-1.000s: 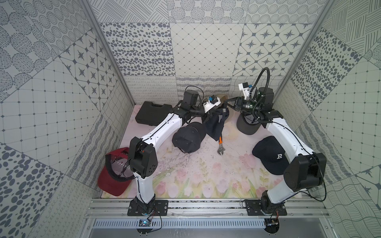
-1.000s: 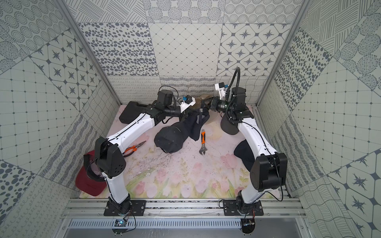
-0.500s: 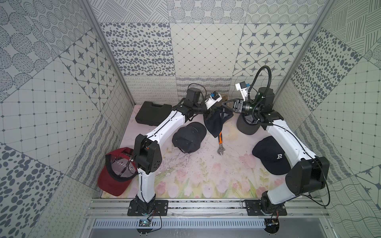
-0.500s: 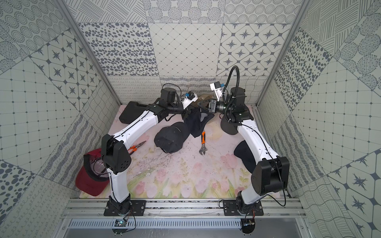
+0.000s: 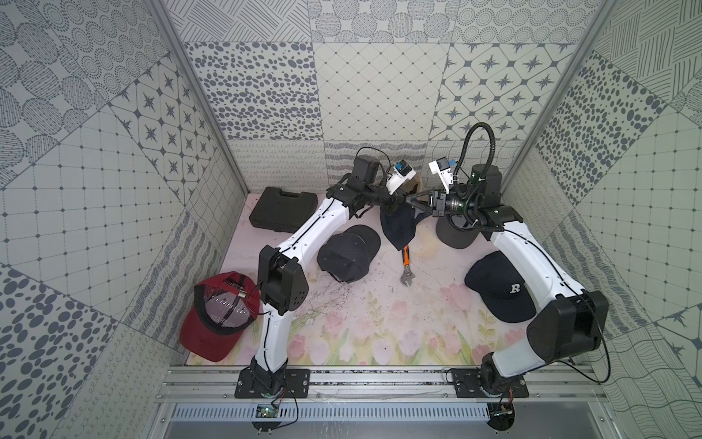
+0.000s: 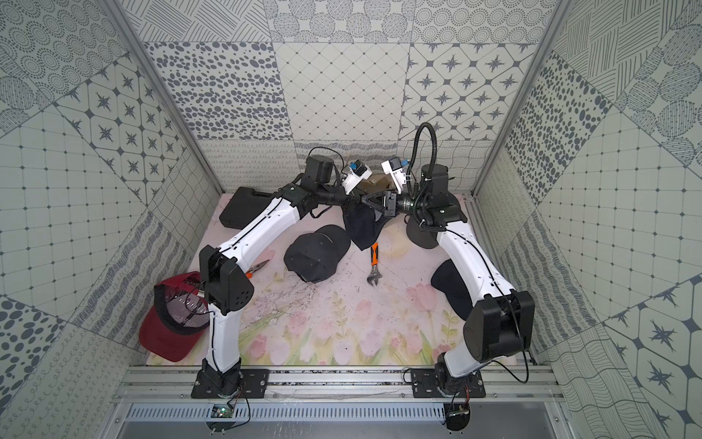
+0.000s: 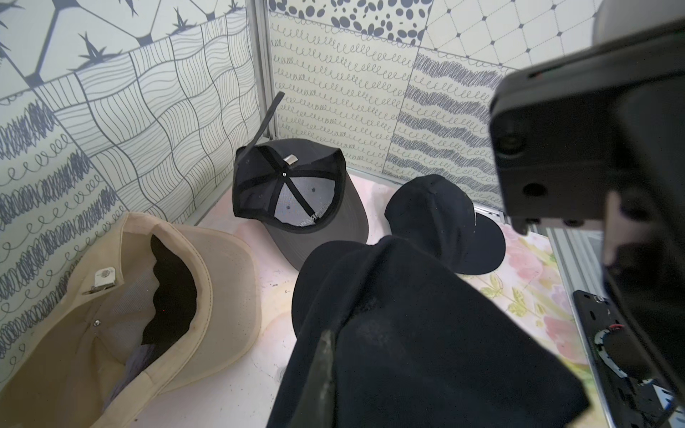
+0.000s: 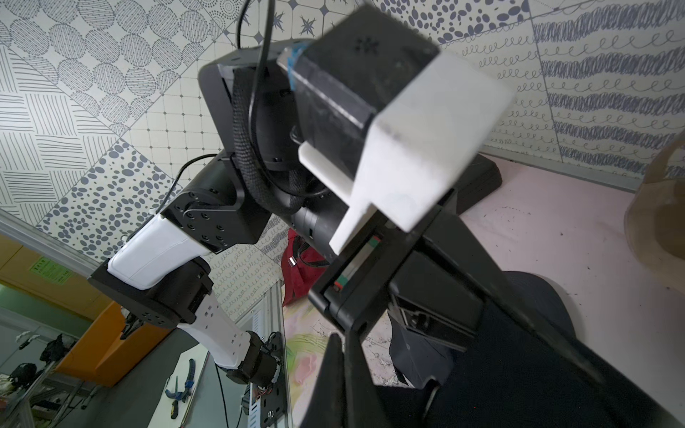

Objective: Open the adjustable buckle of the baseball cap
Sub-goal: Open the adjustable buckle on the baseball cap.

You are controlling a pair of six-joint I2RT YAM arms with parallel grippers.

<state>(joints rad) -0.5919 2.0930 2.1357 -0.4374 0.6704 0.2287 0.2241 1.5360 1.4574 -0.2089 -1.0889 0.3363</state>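
A dark navy baseball cap (image 5: pixel 397 228) (image 6: pixel 361 228) hangs in the air at the back middle, above the mat. My left gripper (image 5: pixel 397 197) (image 6: pixel 353 197) is shut on its top edge; in the left wrist view the dark cloth (image 7: pixel 407 333) drapes over one finger (image 7: pixel 326 370). My right gripper (image 5: pixel 409 199) (image 6: pixel 365 200) meets it tip to tip and is shut. Beside the cap cloth (image 8: pixel 519 370), the right fingers (image 8: pixel 344 370) are pressed together. The buckle is hidden in the folds.
On the mat lie another dark cap (image 5: pixel 347 252), a black cap with an R (image 5: pixel 497 289), an upturned grey cap (image 5: pixel 454 232), a beige cap (image 7: pixel 111 296) and a red cap (image 5: pixel 218 319). An orange-handled wrench (image 5: pixel 405 264), pliers (image 6: pixel 258 266) and a black case (image 5: pixel 283 209) lie nearby.
Both grippers have drawn closer together. The cap between them still hangs over the mat.
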